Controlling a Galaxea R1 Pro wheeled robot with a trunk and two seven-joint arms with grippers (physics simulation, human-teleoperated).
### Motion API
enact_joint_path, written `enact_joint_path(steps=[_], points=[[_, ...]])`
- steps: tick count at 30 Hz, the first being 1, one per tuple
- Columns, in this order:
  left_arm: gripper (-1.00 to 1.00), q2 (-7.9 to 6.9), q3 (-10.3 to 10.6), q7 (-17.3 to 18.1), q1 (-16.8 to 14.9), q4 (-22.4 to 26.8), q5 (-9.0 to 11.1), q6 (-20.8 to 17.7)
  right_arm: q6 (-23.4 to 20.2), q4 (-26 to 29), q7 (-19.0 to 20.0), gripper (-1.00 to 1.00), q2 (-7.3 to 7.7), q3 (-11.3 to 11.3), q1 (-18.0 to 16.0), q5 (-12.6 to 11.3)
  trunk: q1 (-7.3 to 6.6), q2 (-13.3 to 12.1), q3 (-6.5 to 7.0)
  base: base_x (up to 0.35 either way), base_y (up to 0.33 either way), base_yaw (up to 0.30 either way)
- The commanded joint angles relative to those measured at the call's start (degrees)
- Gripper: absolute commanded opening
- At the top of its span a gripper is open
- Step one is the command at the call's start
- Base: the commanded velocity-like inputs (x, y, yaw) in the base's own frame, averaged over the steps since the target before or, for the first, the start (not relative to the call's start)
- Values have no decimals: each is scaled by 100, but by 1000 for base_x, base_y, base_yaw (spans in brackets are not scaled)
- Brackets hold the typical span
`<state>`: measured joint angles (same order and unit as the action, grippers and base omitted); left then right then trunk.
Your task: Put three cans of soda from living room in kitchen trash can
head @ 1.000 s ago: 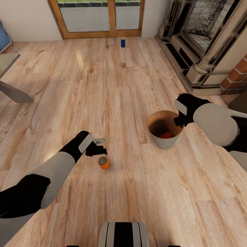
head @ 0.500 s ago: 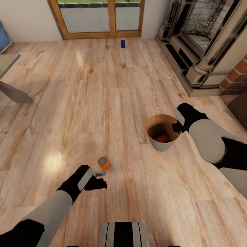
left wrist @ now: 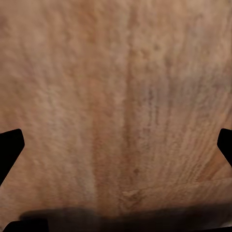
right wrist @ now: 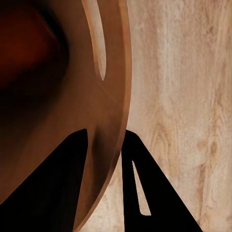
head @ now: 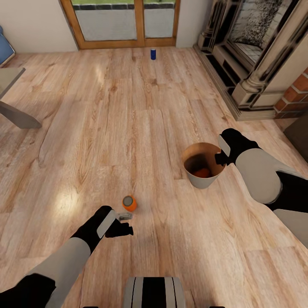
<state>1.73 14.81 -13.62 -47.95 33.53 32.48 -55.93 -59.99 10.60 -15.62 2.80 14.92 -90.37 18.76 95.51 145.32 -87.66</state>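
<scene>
Orange soda can (head: 129, 202) upright on wood floor (head: 128, 119) just ahead of left gripper (head: 122, 223), jaws spread and empty; probably light, rigid, slick, so grip mid-body; right gripper (head: 221, 159) pinches grey-white tapered bin's (head: 203, 181) rim

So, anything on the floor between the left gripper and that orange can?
Nothing: in the head view the left gripper sits just short of the upright orange can, with bare wood floor between.

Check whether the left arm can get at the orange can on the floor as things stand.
Probably yes: the left gripper sits open just short of the upright orange can, with only bare floor between them and nothing crowding the can.
</scene>
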Motion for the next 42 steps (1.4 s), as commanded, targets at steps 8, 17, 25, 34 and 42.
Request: enact_joint_path(steps=[8,17,25,34,42], points=[[100,3,4,0,-4,-4,-2,3,-1,53,19,-100,0,72,217,110,12,-2,-2,0,0,0],[100,2,4,-1,-4,13,-3,8,-1,47,17,-100,0,72,220,110,12,-2,-2,0,0,0],[100,-5,-4,-12,2,288,-3,11,-1,53,16,-100,-3,65,219,110,12,-2,-2,0,0,0],[100,-6,2,-20,5,377,-5,18,-1,61,16,-100,-7,55,213,110,12,-2,-2,0,0,0],[100,-10,24,-21,4,414,-12,20,-1,63,16,-100,-7,54,213,110,12,-2,-2,0,0,0]])
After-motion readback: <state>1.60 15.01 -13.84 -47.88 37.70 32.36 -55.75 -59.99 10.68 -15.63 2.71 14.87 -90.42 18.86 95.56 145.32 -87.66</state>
